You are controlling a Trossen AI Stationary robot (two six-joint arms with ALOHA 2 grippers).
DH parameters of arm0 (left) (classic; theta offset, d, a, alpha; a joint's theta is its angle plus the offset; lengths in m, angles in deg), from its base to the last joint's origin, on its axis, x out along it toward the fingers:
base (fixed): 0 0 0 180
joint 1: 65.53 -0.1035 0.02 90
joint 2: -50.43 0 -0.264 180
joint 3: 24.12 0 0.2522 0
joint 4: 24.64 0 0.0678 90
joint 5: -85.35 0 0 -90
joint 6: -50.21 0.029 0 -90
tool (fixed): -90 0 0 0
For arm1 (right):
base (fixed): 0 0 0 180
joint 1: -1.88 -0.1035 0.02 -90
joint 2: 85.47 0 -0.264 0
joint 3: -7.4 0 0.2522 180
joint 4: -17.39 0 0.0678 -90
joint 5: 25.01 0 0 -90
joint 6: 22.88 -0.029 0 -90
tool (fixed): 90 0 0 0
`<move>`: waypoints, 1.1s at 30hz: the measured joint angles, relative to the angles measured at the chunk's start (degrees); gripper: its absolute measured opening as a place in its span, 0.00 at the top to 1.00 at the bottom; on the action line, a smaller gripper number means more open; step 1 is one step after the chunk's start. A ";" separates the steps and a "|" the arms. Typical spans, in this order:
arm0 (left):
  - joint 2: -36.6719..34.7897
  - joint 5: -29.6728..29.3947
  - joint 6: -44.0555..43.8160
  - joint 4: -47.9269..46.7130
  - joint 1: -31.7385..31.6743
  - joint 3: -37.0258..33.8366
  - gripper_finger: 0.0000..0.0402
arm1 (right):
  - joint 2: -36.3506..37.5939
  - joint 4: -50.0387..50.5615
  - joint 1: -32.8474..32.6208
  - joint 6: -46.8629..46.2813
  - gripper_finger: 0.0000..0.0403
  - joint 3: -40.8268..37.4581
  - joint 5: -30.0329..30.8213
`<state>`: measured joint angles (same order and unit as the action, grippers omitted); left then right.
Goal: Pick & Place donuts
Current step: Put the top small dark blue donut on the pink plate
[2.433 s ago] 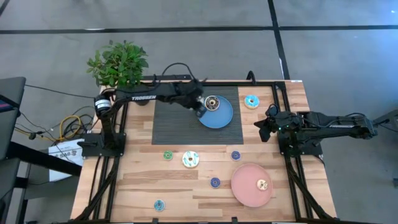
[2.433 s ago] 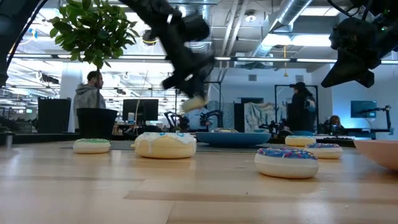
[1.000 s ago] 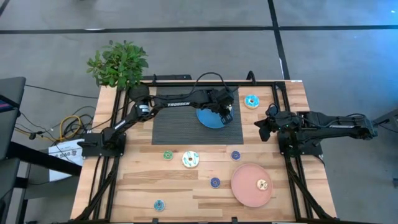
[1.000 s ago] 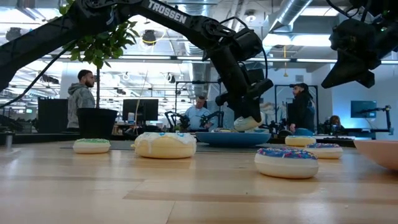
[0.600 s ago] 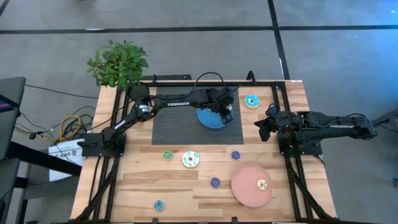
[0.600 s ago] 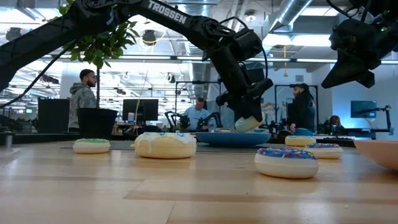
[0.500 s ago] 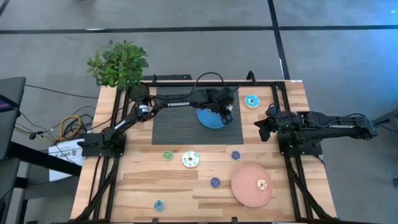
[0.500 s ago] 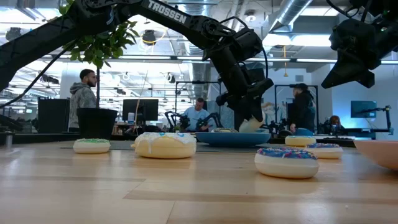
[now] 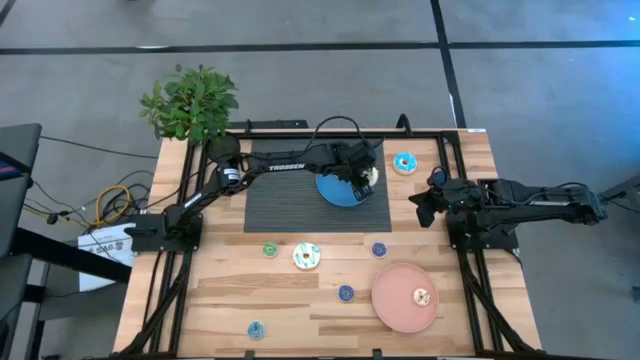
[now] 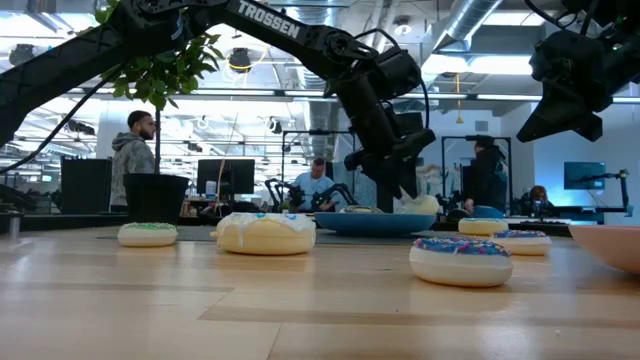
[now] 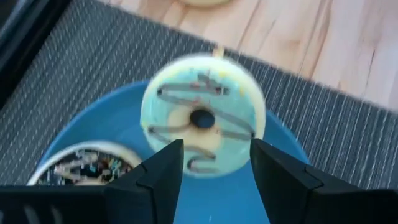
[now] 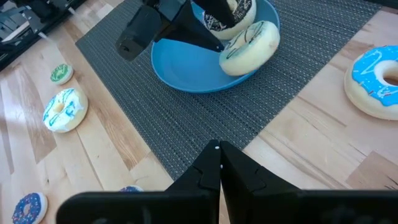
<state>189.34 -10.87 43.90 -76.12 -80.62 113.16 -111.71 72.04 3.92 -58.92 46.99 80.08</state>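
Observation:
My left gripper (image 9: 360, 181) (image 11: 214, 162) is open just above the blue plate (image 9: 335, 192) on the dark mat. A pale donut with brown lines (image 11: 202, 118) (image 12: 252, 40) lies tilted on the plate's right rim, just beyond the fingertips. A dark brown sprinkled donut (image 11: 81, 165) lies in the plate beside it. My right gripper (image 9: 418, 212) (image 12: 217, 149) is shut and empty, raised over the table's right side. A blue-iced donut (image 9: 404, 162) lies on the wood at the far right. A tan donut (image 9: 423, 296) lies on the pink plate (image 9: 395, 305).
On the wood near the front lie a small green donut (image 9: 270, 250), a white-green donut (image 9: 306, 257), two small blue donuts (image 9: 379, 250) (image 9: 346, 293) and a turquoise one (image 9: 256, 330). A potted plant (image 9: 190, 100) stands at the far left corner. People stand in the room behind.
My left gripper, holding still over the blue plate's right side, has opened and let go of the pale donut. The donut has dropped from under the fingers and come to lie tilted on the plate's right rim.

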 joint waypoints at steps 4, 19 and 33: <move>0.00 -0.01 0.20 -1.38 0.00 0.00 0.55 | 0.00 -0.01 0.01 0.00 1.00 -0.02 0.00; -0.57 2.20 0.80 -16.37 0.11 11.65 0.57 | 0.00 -0.20 0.01 -0.02 1.00 -0.02 -0.02; -17.05 8.06 -3.17 -11.15 7.24 -17.18 1.00 | 0.02 -0.67 -0.01 -0.02 1.00 -0.02 -0.17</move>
<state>172.28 -2.81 40.73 -87.27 -73.38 95.98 -111.69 71.37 3.91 -58.94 46.97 79.90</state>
